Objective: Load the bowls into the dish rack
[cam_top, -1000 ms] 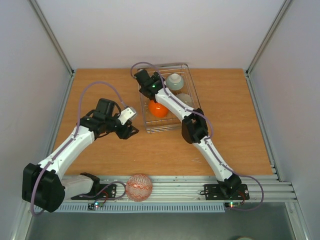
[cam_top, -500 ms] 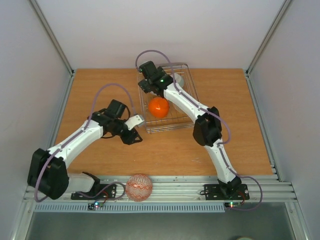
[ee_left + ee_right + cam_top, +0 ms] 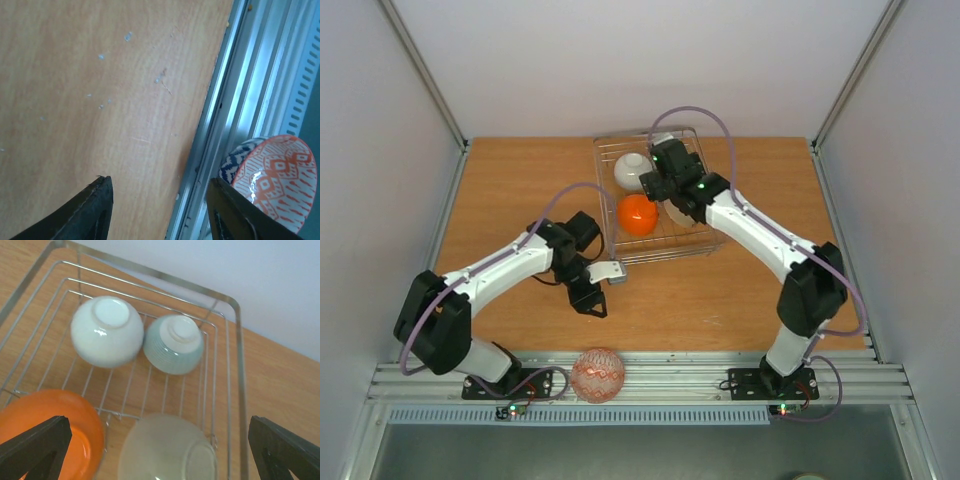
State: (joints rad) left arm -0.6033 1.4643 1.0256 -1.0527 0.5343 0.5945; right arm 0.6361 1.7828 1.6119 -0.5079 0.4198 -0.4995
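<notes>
A: Starting at the left gripper (image 3: 159, 179): parted about halfway, nothing between the pads, hanging over bare table (image 3: 100, 100) near the front edge.

B: Just beyond it, spotted: red-patterned bowl (image 3: 272, 180), tipped up on the metal rail (image 3: 260, 65), well apart from the dish rack (image 3: 620, 260). Looks like the next pick.

A: Blue-and-white edge (image 3: 232, 165) peeking from behind it too. Second bowl nested there, or the same one's outside? Cannot tell from here.

B: Worth opening wider before going in, then. Best to straddle the rim, one pad inside and one outside, and pinch the wall rather than the round belly.

A: And lift straight up off the rail before swinging across. Glossy glaze by the look of it, so could slip on a sideways drag.

B: Across to the right gripper (image 3: 157, 419): spread wide, empty, poised above the rack.

A: Below it, bottoms up: white bowl (image 3: 106, 337) just beside a pale ribbed bowl (image 3: 174, 345) at the far end. Nearer, orange bowl (image 3: 50, 425) and beige bowl (image 3: 150, 445).

B: Crowded in there. Better to pull that arm clear first, then aim for whatever gap the near end offers.
</notes>
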